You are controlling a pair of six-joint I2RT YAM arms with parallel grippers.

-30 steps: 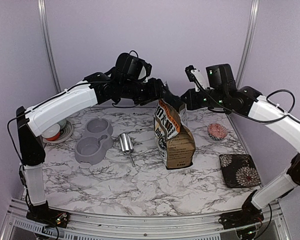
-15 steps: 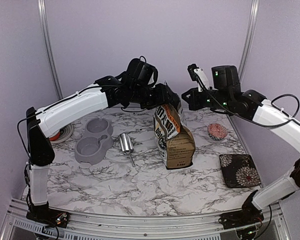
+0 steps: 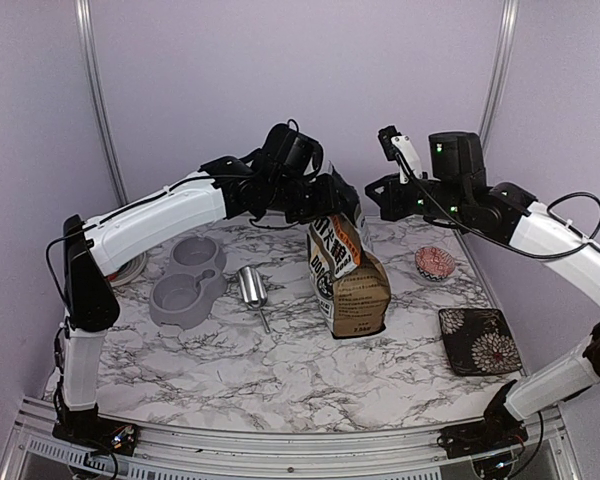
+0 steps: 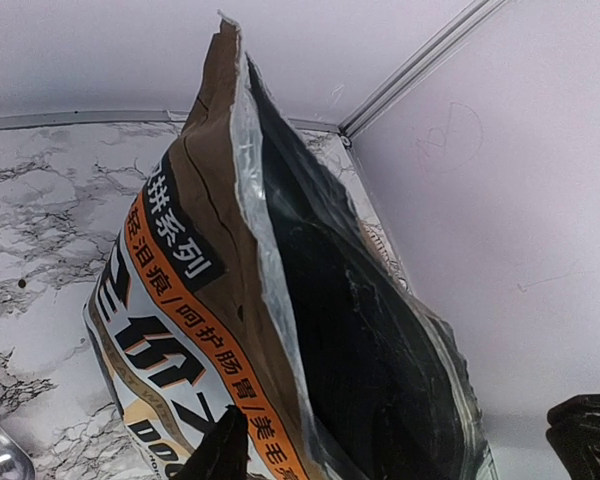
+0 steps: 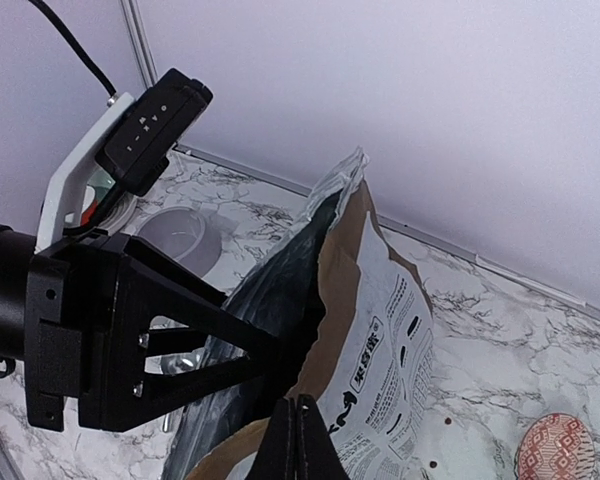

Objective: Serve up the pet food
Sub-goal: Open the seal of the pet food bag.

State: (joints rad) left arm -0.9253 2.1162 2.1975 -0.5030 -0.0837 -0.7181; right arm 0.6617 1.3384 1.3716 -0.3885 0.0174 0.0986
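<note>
The brown-and-white dog-food bag [image 3: 352, 285] stands upright mid-table with its top torn open. Its inside looks dark in the left wrist view [image 4: 360, 330], and no pet food kibble shows anywhere. My left gripper [image 3: 340, 207] is partly open and closing, with jaws either side of the bag's mouth [image 4: 405, 445]. One finger [image 4: 225, 450] is against the printed front. My right gripper [image 5: 300, 440] is shut and empty, just right of the bag's top. A steel scoop [image 3: 252, 288] lies left of the bag.
A grey double pet bowl [image 3: 187, 285] sits left of the scoop. A red-patterned small bowl [image 3: 435, 263] and a dark flowered square plate [image 3: 478, 340] are on the right. White dishes [image 3: 130, 268] sit at the far left, partly behind the left arm.
My left arm has lowered its closing gripper a little at the bag's mouth. My right arm shifted slightly right and up, still at the bag's top.
</note>
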